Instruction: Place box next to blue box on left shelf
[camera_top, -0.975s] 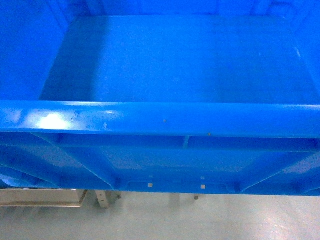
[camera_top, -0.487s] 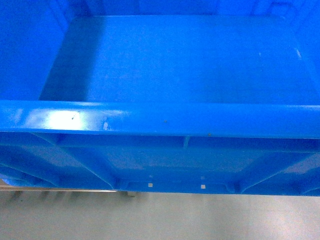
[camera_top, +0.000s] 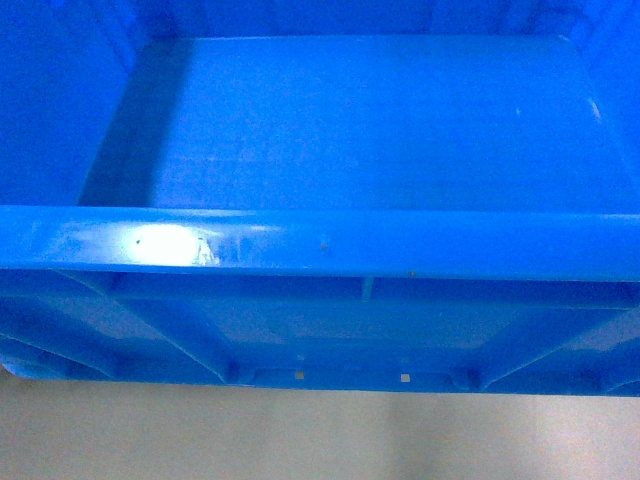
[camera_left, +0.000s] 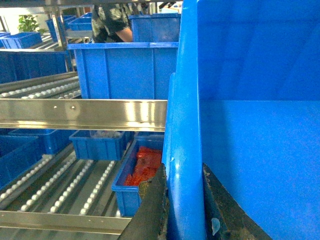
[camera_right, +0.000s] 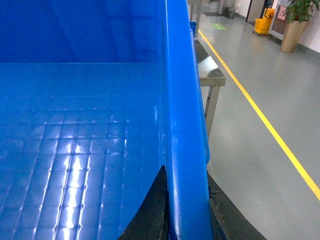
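The large bright-blue rectangular plastic crate (camera_top: 340, 120) fills nearly the whole head view, its thick rolled near rim running across the middle, ribbed outer wall below it and a strip of pale grey floor (camera_top: 300, 440) under that; its smooth flat bottom holds nothing. The left gripper (camera_left: 182, 210) is clamped over the crate's left wall, one dark worn finger (camera_left: 150, 210) outside and the other inside, both pressed against the plastic. The right gripper (camera_right: 187, 210) grips the right wall the same way, fingers tight on either side of the rim. Beyond the left wall stands a metal roller-track shelf rack (camera_left: 85, 112): a big blue bin (camera_left: 125, 70) sits on its upper level, and lower down a small blue bin of orange-red parts (camera_left: 142, 167) lies just beside the held crate, with another small blue bin (camera_left: 97, 145) near it. To the right, grey floor with a yellow line (camera_right: 260, 115)
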